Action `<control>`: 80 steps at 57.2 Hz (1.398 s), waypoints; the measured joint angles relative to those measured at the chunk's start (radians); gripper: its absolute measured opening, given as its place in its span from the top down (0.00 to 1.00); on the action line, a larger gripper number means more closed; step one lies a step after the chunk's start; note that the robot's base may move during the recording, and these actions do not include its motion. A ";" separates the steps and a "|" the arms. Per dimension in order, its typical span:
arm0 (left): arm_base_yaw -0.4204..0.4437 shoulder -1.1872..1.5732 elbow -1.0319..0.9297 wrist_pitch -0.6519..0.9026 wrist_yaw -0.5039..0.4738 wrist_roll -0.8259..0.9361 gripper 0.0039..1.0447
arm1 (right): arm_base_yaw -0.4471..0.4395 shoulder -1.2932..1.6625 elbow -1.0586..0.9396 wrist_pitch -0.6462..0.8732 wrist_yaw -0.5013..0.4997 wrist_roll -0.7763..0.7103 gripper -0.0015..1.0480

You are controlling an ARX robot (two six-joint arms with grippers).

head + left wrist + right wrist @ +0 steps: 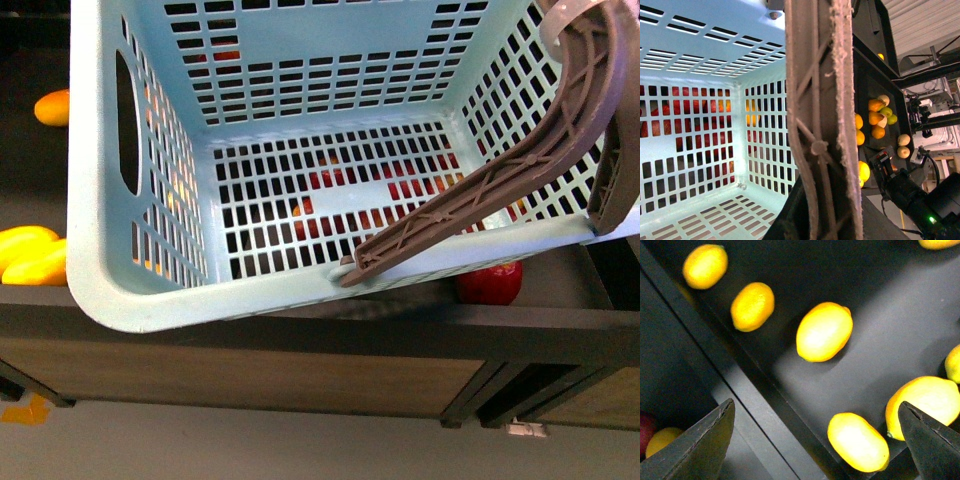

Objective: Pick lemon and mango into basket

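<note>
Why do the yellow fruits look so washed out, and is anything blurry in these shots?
Right wrist view: the lemon carries blown-out white glare and looks soft. Left wrist view: the basket handle sits very close and looks fuzzy-edged. Front view: the basket is sharp and evenly lit.

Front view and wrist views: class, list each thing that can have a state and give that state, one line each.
Basket: raised, tilted, empty.
Handles: swung together, bound by a zip tie.
Right gripper: open, holding nothing.
Lemon: lying on the shelf, not yet picked.
Red fruit: lying on the shelf, partly hidden by the basket.
</note>
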 joint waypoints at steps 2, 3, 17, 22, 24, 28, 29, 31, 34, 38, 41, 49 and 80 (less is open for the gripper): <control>0.000 0.000 0.000 0.000 0.001 0.000 0.95 | -0.003 0.027 0.027 -0.015 0.000 0.025 0.08; 0.000 0.000 0.000 0.000 0.001 0.000 0.95 | -0.004 0.035 0.036 -0.020 0.000 0.029 0.08; 0.000 0.000 0.000 0.000 0.004 0.000 0.95 | -0.026 0.201 0.247 -0.122 0.004 0.153 0.08; 0.000 0.000 0.000 0.000 0.004 0.000 0.95 | -0.031 0.255 0.313 -0.151 0.003 0.189 0.08; 0.000 0.000 0.000 0.000 0.003 0.000 0.95 | -0.032 0.274 0.335 -0.161 0.003 0.200 0.08; 0.000 0.000 0.000 0.000 0.003 0.000 0.95 | -0.034 0.312 0.377 -0.181 0.000 0.226 0.08; 0.000 0.000 0.000 0.000 0.003 0.000 0.95 | -0.034 0.318 0.384 -0.184 0.000 0.230 0.08; 0.000 0.000 0.000 0.000 0.003 0.000 0.95 | -0.034 0.342 0.410 -0.196 0.001 0.240 0.08; 0.000 0.000 0.000 0.000 0.004 0.000 0.95 | -0.034 0.380 0.447 -0.216 0.005 0.254 0.08; 0.000 0.000 0.000 0.000 0.004 0.000 0.95 | -0.032 0.416 0.484 -0.233 0.007 0.268 0.08; 0.000 0.000 0.000 0.000 0.004 0.000 0.95 | -0.031 0.439 0.509 -0.245 0.009 0.275 0.08; 0.000 0.000 0.000 0.000 0.004 0.000 0.95 | -0.025 0.508 0.592 -0.274 0.012 0.294 0.08; 0.000 0.000 0.000 0.000 0.004 0.000 0.95 | -0.016 0.704 0.902 -0.413 0.034 0.305 0.08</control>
